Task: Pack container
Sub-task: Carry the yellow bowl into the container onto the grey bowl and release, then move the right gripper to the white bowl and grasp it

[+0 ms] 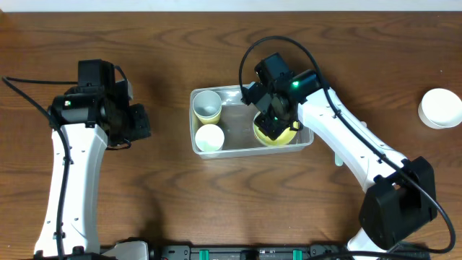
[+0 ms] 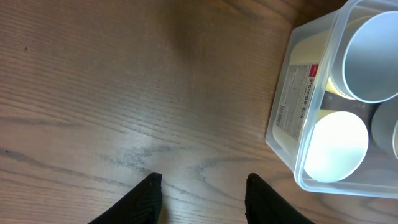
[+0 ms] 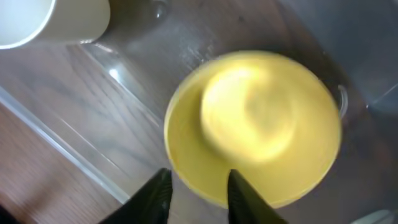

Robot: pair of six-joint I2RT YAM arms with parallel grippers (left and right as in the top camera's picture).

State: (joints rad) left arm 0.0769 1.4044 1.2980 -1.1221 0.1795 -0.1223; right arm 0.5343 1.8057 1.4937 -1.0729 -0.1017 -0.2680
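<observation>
Two pale round cups are already seen inside the clear rectangular plastic container [image 1: 242, 126], which is set mid-table: a far cup [image 1: 208, 105] and a near cup [image 1: 209, 139] at its left end. A shallow round yellow bowl [image 3: 267, 124] is lodged at its right end, blurred as though unsettled. The right gripper [image 3: 199, 186] is held over it, fingers parted astride the near rim, nothing clenched. The left gripper [image 2: 202, 193] is partly open over bare wooden table [image 2: 124, 93], beside the container. A round white bowl [image 1: 440, 108] is left outside, well apart at the right edge. Packing is judged mostly done, with that bowl outstanding.
</observation>
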